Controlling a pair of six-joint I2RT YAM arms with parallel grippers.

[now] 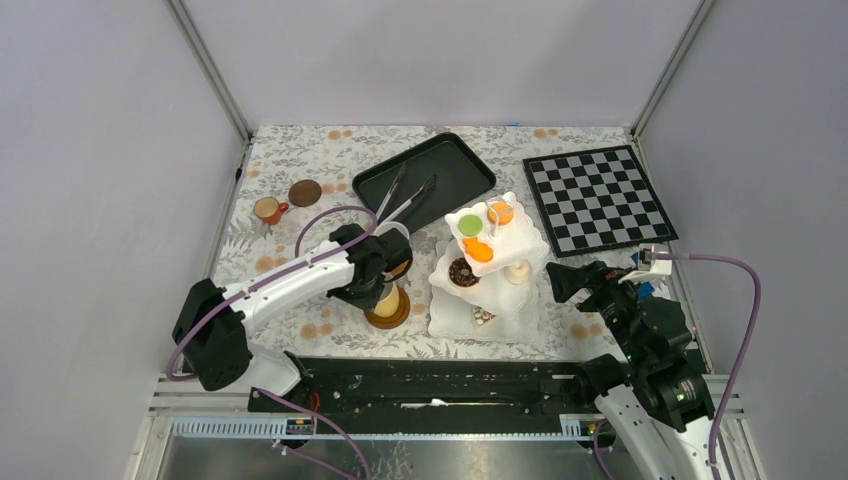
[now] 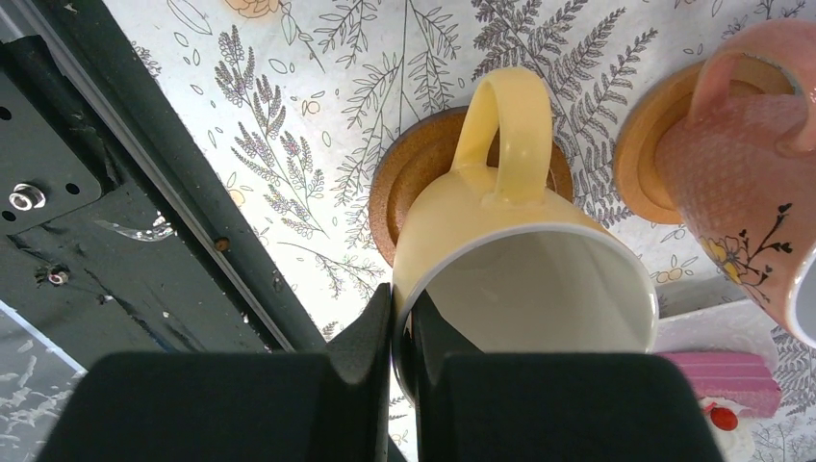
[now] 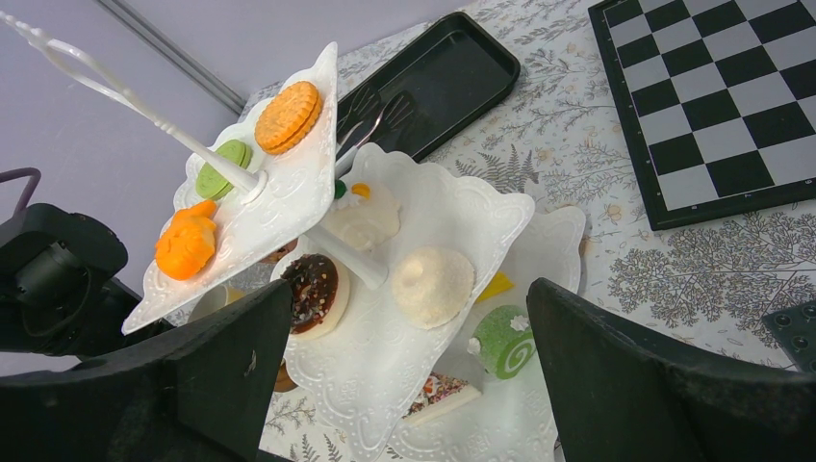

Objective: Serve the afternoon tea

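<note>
My left gripper is shut on the rim of a yellow cup, one finger inside and one outside. The cup is over a round brown saucer; whether its base touches is hidden. In the top view this cup is left of the white three-tier stand. My right gripper hangs open to the right of the stand, apart from it. The tiers carry an orange macaron, a chocolate doughnut, a white dome cake and a green roll.
A pink flowered cup stands on a pale saucer close beside the yellow cup. Another cup and a loose saucer sit at the back left. A black tray holds silver tongs. A chessboard lies at the back right.
</note>
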